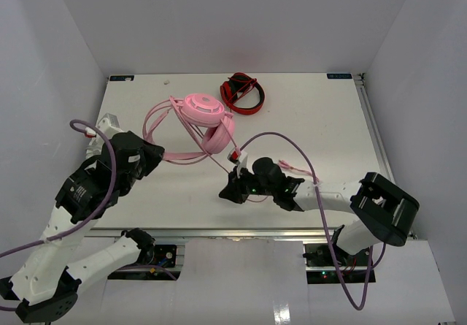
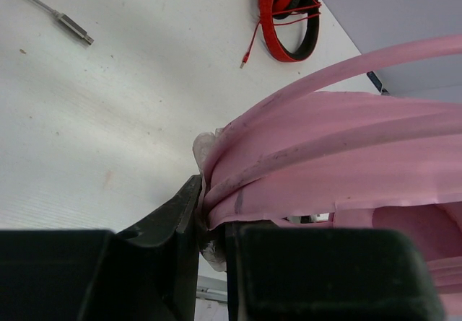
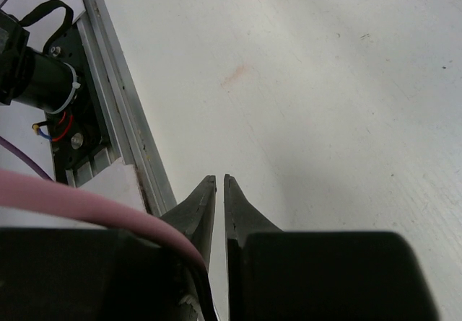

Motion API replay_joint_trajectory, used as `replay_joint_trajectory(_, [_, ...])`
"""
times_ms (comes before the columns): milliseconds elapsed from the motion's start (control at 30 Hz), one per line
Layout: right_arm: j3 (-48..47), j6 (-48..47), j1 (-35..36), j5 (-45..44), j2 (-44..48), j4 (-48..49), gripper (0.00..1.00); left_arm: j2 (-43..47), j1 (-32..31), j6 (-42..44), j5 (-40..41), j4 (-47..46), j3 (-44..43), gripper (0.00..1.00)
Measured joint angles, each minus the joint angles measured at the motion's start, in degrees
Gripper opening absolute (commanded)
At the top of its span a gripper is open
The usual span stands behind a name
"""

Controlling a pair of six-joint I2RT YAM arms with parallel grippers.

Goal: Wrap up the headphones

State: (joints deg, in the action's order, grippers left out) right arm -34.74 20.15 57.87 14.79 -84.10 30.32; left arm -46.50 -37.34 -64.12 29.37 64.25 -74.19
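At about 9 o'clock on the worktop (image 1: 314,120), the left gripper (image 2: 209,205) has its jaws clenched on the headband of the pink headphones. The headphones (image 1: 203,112) lie toward 12 o'clock, and their headband arches out on their 9 o'clock side. The red-and-black headphones (image 1: 242,95) sit just beside them at 1 o'clock and play no part in this step. Near 6 o'clock the right gripper (image 3: 220,180) has its jaws drawn to a narrow slit. A pink strand runs in by the root of one finger, but it cannot be told whether that strand is pinched. The step in hand looks like winding the loose cable around the headphones. To do it well, the left arm should pinch firmly so the headband cannot spring free. The right arm should feed the strand under light tension, laying each turn beside the last and steering clear of the red pair.
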Motion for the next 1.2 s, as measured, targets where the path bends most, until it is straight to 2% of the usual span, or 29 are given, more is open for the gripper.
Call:
replay_joint_trajectory(167, [0.01,0.00,-0.26,-0.94,-1.22,0.43,0.08,1.33,0.00,0.00,-1.69,0.02,-0.03,0.00])
replay_joint_trajectory(400, [0.07,0.00,-3.99,-0.41,-3.85,3.32,0.08,2.81,0.00,3.33,-5.57,0.19,-1.47,0.00])
replay_joint_trajectory(667, [0.07,0.04,-8.68,3.63,-6.07,6.02,0.09,3.69,0.05,13.48,-12.82,-2.62,-1.29,0.00])
replay_joint_trajectory(800, [-0.03,0.00,-12.22,5.87,-5.58,5.75,0.09,2.81,0.15,21.63,-18.73,-4.86,-0.14,0.00])
replay_joint_trajectory(1033, [-4.17,-1.58,-17.77,6.58,-1.34,-1.71,0.09,0.34,0.14,33.73,-28.00,-9.30,5.82,0.00])
replay_joint_trajectory(1200, [-13.37,-4.78,-21.97,8.18,-0.23,-12.06,0.10,-2.34,0.19,38.91,-29.52,-12.49,11.25,0.00])
